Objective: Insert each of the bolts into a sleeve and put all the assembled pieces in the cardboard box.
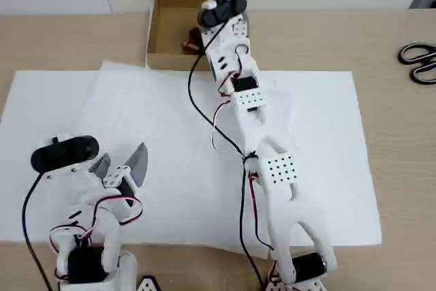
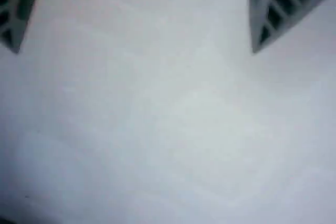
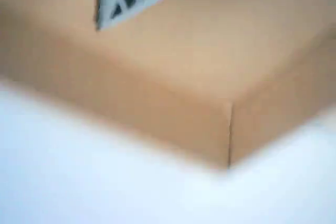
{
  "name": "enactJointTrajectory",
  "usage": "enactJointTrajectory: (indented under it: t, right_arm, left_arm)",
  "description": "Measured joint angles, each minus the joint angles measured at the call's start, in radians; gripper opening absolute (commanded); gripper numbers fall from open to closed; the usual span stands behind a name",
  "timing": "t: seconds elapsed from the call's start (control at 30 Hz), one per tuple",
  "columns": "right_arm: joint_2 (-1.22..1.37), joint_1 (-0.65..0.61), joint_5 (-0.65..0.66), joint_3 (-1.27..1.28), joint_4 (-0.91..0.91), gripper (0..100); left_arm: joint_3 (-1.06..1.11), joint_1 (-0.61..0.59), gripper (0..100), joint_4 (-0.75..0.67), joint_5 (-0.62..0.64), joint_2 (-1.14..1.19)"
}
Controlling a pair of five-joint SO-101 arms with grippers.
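Note:
The cardboard box [image 1: 151, 32] stands at the far edge of the white paper. My right arm stretches out to it, and its gripper [image 1: 201, 40] is down inside the box, close over the box's floor and inner corner [image 3: 157, 103]. A small dark red piece [image 1: 191, 41] lies right beside that gripper in the box; I cannot tell whether it is held. My left gripper [image 1: 122, 160] hangs open near the paper's near left, its two fingers [image 2: 273, 9] wide apart with nothing between them and bare paper beneath.
A large white paper sheet [image 1: 170, 134] covers the middle of the wooden table [image 1: 61, 39]. Scissors [image 1: 419, 63] lie at the far right edge. The right arm's body crosses the paper from the near edge to the box.

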Motion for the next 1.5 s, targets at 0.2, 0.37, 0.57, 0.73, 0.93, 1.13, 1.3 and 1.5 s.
enactJointTrajectory:
  t: [0.2, 0.37, 0.57, 0.73, 0.93, 1.13, 1.3, 1.5]
  right_arm:
    - [0.0, 0.023, 0.0, -0.307, 0.327, 27.4]
    - [-0.048, 0.031, 0.0, -0.394, 0.634, 27.4]
    - [-0.37, 0.032, 0.0, -0.404, 1.039, 27.5]
    - [-0.56, 0.032, 0.0, -0.413, 1.298, 27.5]
    - [-0.721, 0.032, 0.0, -0.413, 1.537, 27.5]
    - [-0.901, 0.041, 0.0, -0.413, 1.608, 27.5]
    - [-1.043, 0.048, 0.0, -0.396, 1.614, 27.5]
    - [-1.257, 0.048, 0.0, -0.117, 1.614, 27.5]
  left_arm:
    - [0.0, 0.0, 27, 0.0, 0.041, 0.0]
    - [0.0, 0.0, 27, 0.0, 0.043, 0.0]
    - [0.0, 0.0, 27, 0.0, 0.043, 0.0]
    - [0.0, 0.0, 27, 0.0, 0.043, 0.0]
    - [0.0, 0.0, 27, 0.0, 0.043, 0.0]
    - [0.0, 0.0, 27, 0.0, 0.043, 0.0]
    - [0.0, 0.0, 27, 0.0, 0.043, 0.0]
    - [0.0, 0.0, 27, 0.0, 0.043, 0.0]
